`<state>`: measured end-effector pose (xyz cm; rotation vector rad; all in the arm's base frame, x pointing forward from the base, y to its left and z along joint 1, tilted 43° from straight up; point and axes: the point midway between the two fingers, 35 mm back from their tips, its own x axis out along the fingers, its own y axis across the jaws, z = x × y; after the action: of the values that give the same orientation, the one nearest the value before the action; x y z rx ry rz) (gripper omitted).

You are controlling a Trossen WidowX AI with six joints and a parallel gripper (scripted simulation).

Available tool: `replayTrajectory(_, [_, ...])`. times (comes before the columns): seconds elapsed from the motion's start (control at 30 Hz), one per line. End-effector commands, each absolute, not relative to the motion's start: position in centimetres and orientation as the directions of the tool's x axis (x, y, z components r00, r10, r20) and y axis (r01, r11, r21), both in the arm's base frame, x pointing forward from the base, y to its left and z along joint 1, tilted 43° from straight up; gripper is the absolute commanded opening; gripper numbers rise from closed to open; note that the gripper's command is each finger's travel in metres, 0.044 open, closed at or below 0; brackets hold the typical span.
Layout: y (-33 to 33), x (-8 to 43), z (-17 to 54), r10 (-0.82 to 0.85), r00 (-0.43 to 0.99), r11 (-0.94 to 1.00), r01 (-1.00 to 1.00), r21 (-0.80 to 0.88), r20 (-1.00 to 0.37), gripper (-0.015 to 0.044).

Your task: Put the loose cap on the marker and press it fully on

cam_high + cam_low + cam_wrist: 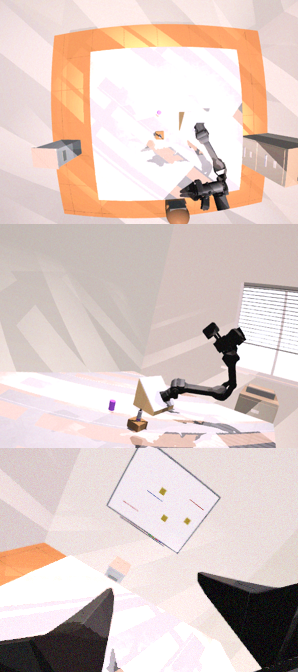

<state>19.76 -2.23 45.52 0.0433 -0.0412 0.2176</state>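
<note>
The purple cap [159, 112] [112, 405] stands loose on the table, apart from the holder block. The brown holder block [161, 132] [137, 425] holds the grey marker [139, 415] [113, 662] upright, with its dark tip bare and pointing up. My gripper [181, 193] [156, 584] is open, with nothing between its fingers. It is raised high near the table's front edge, far from both the cap and the marker. In the exterior view its fingers cannot be made out.
A wedge-shaped block [181, 120] [140, 394] with a white sloping face stands between the holder and the arm's base. Grey cabinets [69, 152] [269, 155] stand beyond the table's sides. A chair-like object with a round brown top [178, 216] is at the front edge.
</note>
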Motion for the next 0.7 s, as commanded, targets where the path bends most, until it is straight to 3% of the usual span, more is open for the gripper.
replayTrajectory(0.0, [-2.4,20.0,45.4,0.214,0.976,0.975,-0.216,0.045,0.041,0.0374])
replayTrajectory(0.17, [-6.6,25.2,41.6,0.205,0.974,0.963,-0.182,0.2,-0.1,0.0251])
replayTrajectory(0.3, [-9.8,28.9,37.0,0.207,0.944,0.936,-0.115,0.333,-0.256,0.0251])
replayTrajectory(0.4, [-11.2,29.7,36.2,0.151,0.949,0.962,-0.077,0.26,-0.277,0.0251])
replayTrajectory(0.67, [-14.0,33.3,27.3,0.219,0.827,0.906,0.025,0.423,-0.518,0.0251])
